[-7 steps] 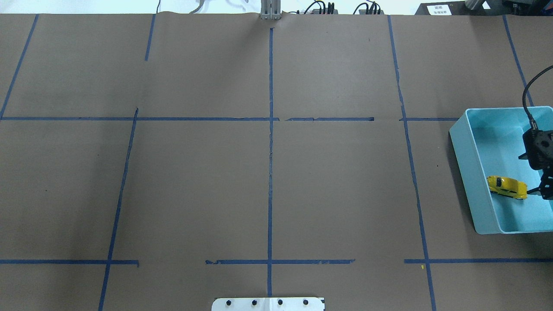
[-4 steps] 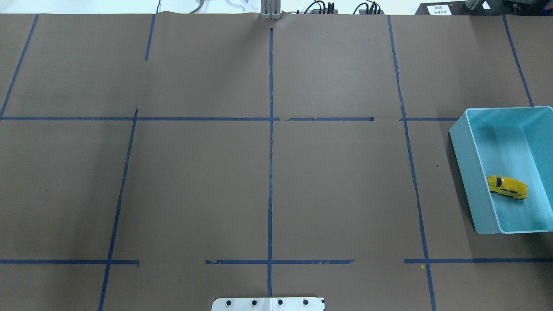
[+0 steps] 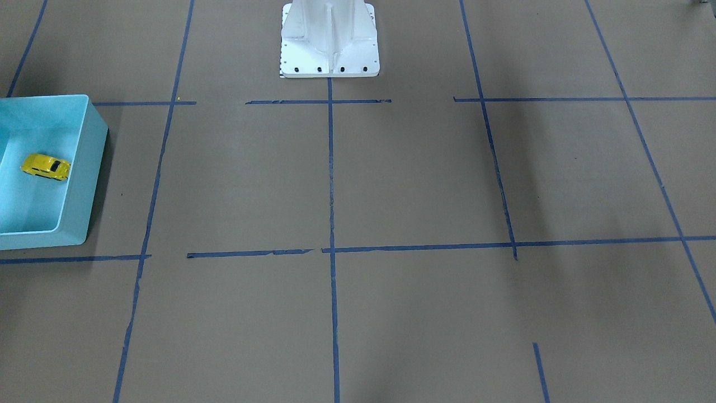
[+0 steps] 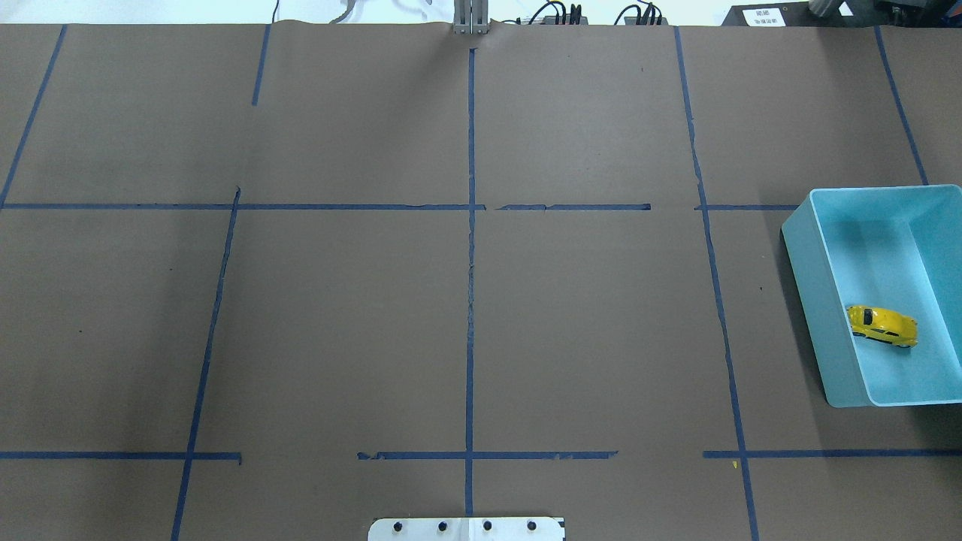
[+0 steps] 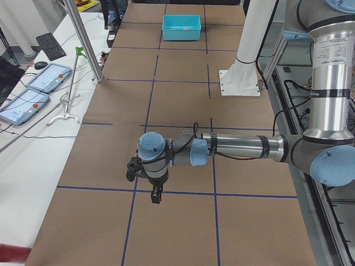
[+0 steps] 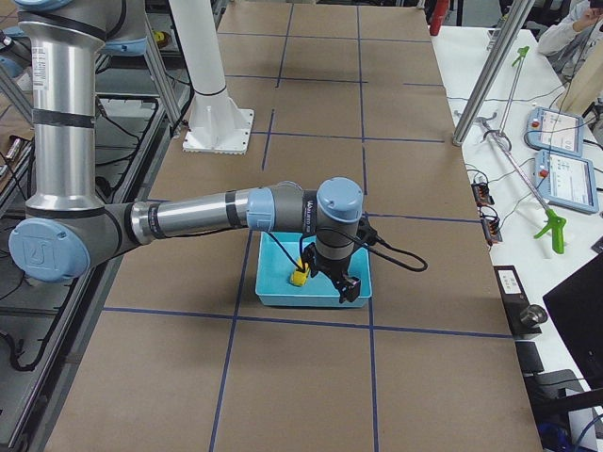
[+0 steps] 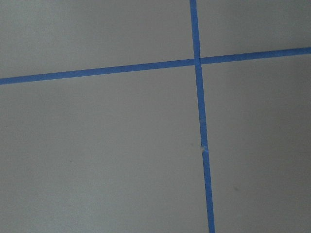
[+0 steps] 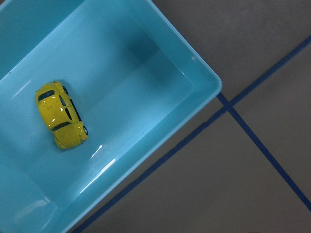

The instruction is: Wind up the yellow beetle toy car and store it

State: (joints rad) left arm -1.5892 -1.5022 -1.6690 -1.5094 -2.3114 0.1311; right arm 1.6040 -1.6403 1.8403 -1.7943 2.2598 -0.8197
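Observation:
The yellow beetle toy car lies free on the floor of the light blue bin at the table's right edge. It also shows in the front view, the right wrist view and the right side view. My right gripper hangs above the bin's outer end, apart from the car. It is open. My left gripper hovers over bare table far from the bin. I cannot tell if it is open or shut.
The table is brown paper with a grid of blue tape lines. The white robot base plate sits at the near edge. Tablets and a metal stand lie on a side bench past the far edge.
My right gripper, seen over the bin 0.9 s ago, has left the overhead view past the right edge. The car has stayed where it lay in the bin.

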